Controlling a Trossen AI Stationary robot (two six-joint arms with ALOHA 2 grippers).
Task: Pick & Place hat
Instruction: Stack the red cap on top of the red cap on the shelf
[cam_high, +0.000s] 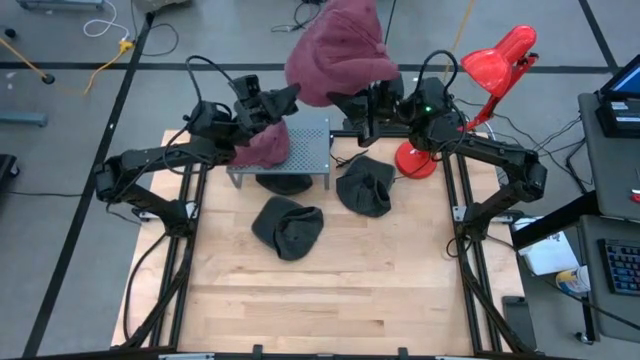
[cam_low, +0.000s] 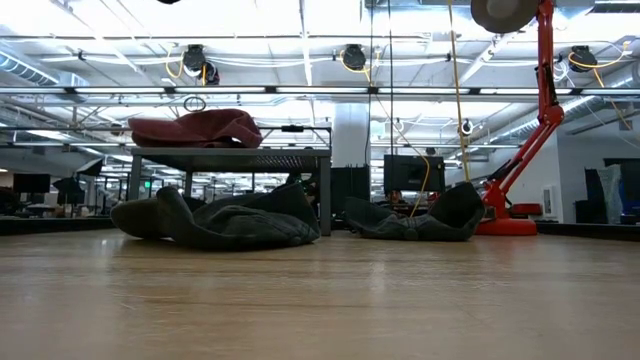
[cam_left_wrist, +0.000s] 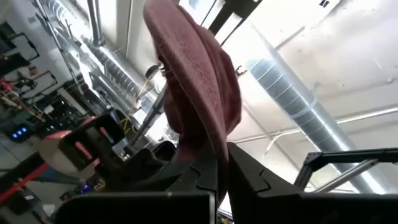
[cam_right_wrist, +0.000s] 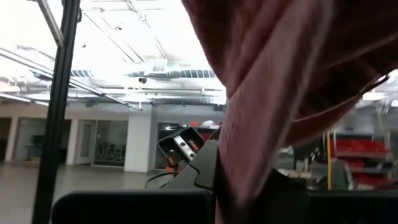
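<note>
I see both grippers raised above rear of table. Right gripper (cam_high: 372, 92) clamped on maroon hat (cam_high: 335, 52), lifted high; left gripper (cam_high: 290, 97) pinched shut on same hat's edge. Second maroon hat (cam_high: 262, 148) lies on grey rack (cam_high: 308, 152). Three dark hats (cam_high: 288, 227) rest on wooden table (cam_high: 320, 300), red lamp (cam_high: 495, 65) beside.
</note>
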